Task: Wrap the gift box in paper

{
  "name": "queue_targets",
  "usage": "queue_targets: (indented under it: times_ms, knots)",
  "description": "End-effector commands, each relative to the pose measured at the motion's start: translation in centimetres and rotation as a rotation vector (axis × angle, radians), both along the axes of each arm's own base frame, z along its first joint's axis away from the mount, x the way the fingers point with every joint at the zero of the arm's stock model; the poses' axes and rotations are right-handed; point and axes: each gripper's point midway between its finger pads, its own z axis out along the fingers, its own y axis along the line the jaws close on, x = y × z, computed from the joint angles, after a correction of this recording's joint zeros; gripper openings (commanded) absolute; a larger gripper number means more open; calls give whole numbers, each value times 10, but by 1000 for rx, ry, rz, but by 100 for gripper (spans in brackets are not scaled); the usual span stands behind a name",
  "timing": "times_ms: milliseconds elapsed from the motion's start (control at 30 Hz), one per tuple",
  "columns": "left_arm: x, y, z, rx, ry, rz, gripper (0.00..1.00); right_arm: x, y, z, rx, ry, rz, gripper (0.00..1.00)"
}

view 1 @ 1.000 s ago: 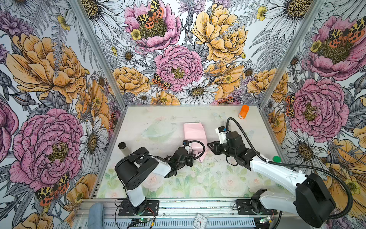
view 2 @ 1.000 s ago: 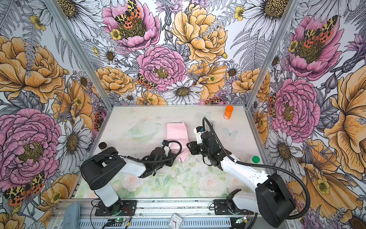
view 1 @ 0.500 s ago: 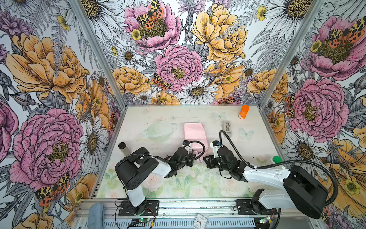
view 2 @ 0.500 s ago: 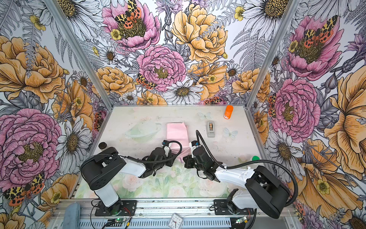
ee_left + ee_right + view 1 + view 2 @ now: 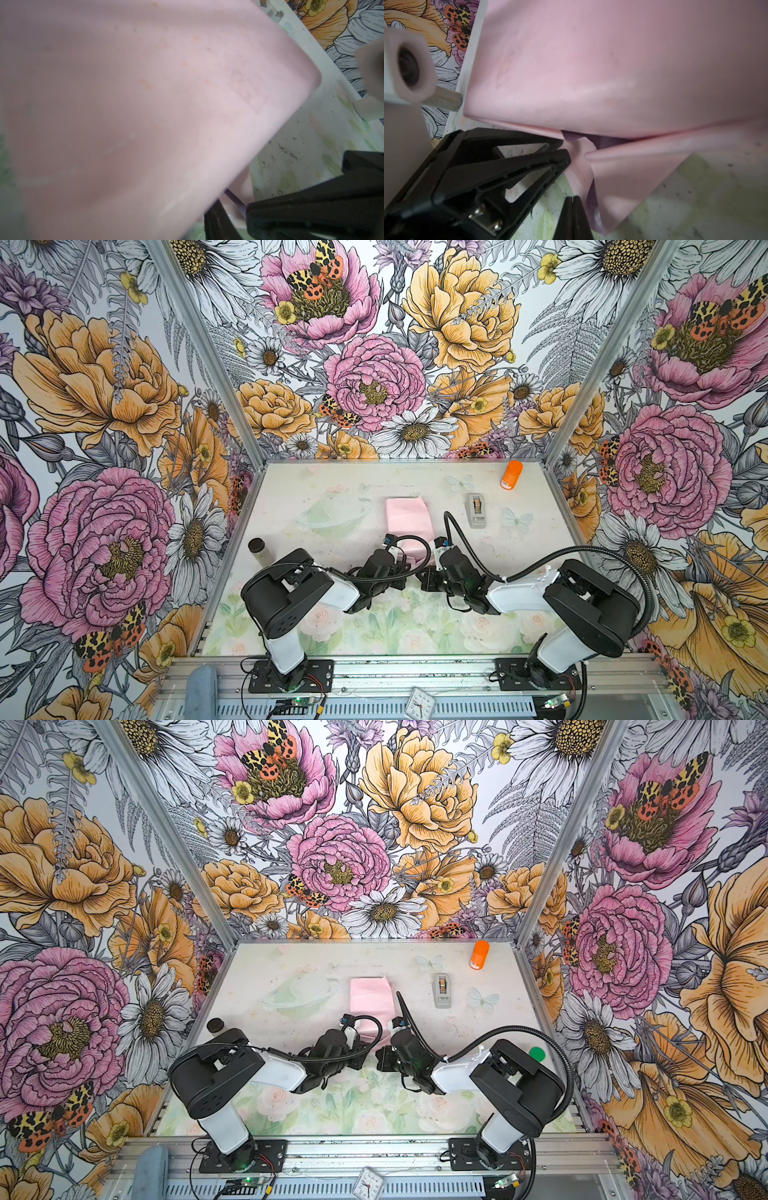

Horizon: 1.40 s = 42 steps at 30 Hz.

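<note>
White-and-black jointed arms (image 5: 345,593), black corrugated cables (image 5: 582,548), bolted base plates (image 5: 320,674).

- The gift box cannot be made out in any view.
- The right tool (image 5: 571,209), jaws together, is cut off by the right wrist view's edge.
- In both top views the left arm (image 5: 291,597) and right arm (image 5: 590,605) cover the left tool (image 5: 565,150), the right tool and the near end of the paper (image 5: 405,518).
- The left wrist view shows the paper only as a blur.
- A green round thing (image 5: 537,1053) by the right edge of the table (image 5: 498,1019) is half hidden behind the right arm.
</note>
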Motion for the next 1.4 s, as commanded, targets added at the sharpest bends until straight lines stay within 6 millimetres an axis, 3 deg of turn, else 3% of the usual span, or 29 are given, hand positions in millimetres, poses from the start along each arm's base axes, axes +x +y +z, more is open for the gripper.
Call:
queue_targets:
  times_ms: [0, 600, 900, 1367]
  knots:
    - [1, -1, 2, 16, -26, -5, 30, 16, 1, 10, 13, -60, -66, 3]
    - [1, -1, 2, 22, -29, -8, 30, 29, -13, -5, -24, -77, -146, 0]
    - [0, -1, 1, 27, -29, -11, 30, 38, -9, -15, -17, -87, -166, 0]
    - [0, 0, -2, 44, -27, -12, 30, 55, -11, -9, -9, -135, -194, 0]
